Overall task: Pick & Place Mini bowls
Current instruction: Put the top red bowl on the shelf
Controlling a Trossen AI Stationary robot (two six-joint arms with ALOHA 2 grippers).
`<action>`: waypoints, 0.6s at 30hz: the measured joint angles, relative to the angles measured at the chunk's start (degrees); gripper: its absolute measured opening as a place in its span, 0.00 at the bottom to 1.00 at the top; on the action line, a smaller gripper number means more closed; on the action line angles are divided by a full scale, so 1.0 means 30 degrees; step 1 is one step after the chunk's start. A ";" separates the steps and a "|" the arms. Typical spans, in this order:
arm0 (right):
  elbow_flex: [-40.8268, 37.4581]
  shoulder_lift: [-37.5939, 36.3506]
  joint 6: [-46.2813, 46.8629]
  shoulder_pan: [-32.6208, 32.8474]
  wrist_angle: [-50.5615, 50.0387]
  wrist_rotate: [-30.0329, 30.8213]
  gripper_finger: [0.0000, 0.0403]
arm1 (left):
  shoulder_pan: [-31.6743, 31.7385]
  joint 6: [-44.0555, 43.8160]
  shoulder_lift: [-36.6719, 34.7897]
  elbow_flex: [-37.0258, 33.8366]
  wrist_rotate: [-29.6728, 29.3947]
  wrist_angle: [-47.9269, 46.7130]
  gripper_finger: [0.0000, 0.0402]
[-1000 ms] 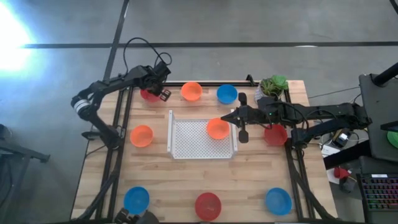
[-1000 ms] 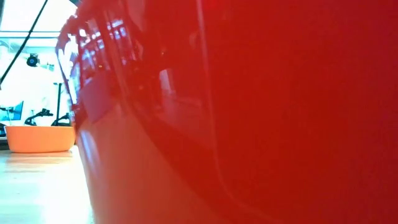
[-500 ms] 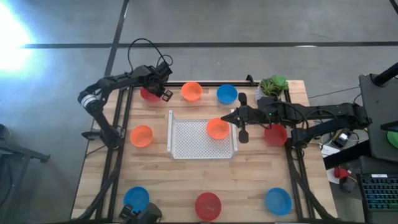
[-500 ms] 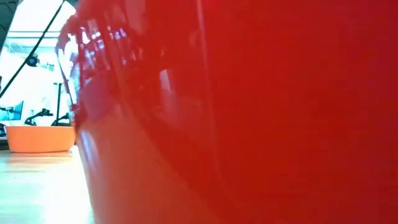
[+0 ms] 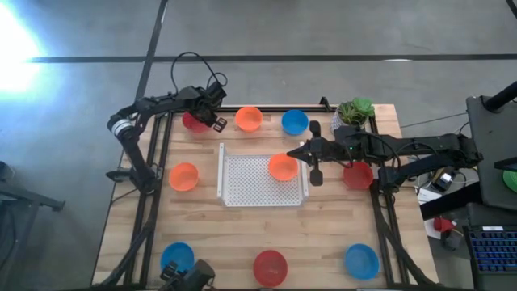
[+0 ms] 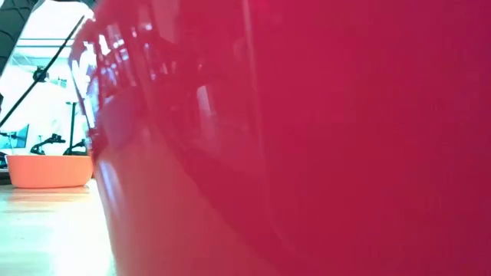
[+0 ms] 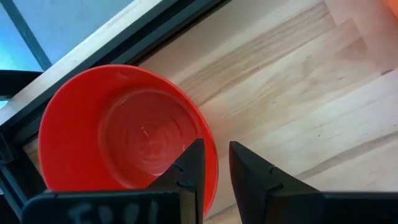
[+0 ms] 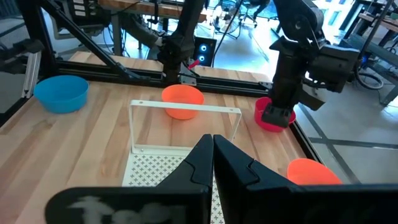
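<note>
Mini bowls, high view: nine lie in sight on the wooden table (image 5: 242,234); a red bowl (image 5: 194,123) at the far left corner, an orange bowl (image 5: 249,119) and a blue bowl (image 5: 295,123) along the far edge, an orange one (image 5: 184,176) at mid left, a red one (image 5: 358,175) at mid right, and blue (image 5: 177,257), red (image 5: 270,266) and blue (image 5: 361,261) along the near edge
Tray, high view: the white perforated tray (image 5: 260,182) sits at the table's middle, with an orange bowl (image 5: 282,167) at its far right corner
Left gripper, high view: the left gripper (image 5: 207,119) is over the right rim of the far-left red bowl
Right gripper, high view: the right gripper (image 5: 300,153) points left, just beside the orange bowl in the tray
Plant, high view: a green plant (image 5: 354,111) stands at the far right corner
Low view: a red bowl wall (image 6: 307,153) fills nearly the whole picture; an orange bowl (image 6: 49,170) rests on the wood at far left
Left wrist view: the left gripper (image 7: 216,167) has its fingers (image 7: 189,171) narrowly spread, one inside and one outside the rim of the red bowl (image 7: 118,134); whether they touch it I cannot tell
Right wrist view: the right gripper (image 8: 212,152) has its fingers (image 8: 200,158) pressed together, holding nothing, above the tray (image 8: 149,171); beyond it lie a blue bowl (image 8: 61,93), an orange bowl (image 8: 182,101) and an orange bowl (image 8: 313,171), and the left gripper (image 8: 278,115) stands on a red bowl (image 8: 267,118)
</note>
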 joint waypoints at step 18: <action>-0.0036 0.0000 -0.0058 0.0000 -0.0002 0.0000 0.02 | 0.0000 0.0275 0.1135 -0.0007 -0.0002 0.0284 0.17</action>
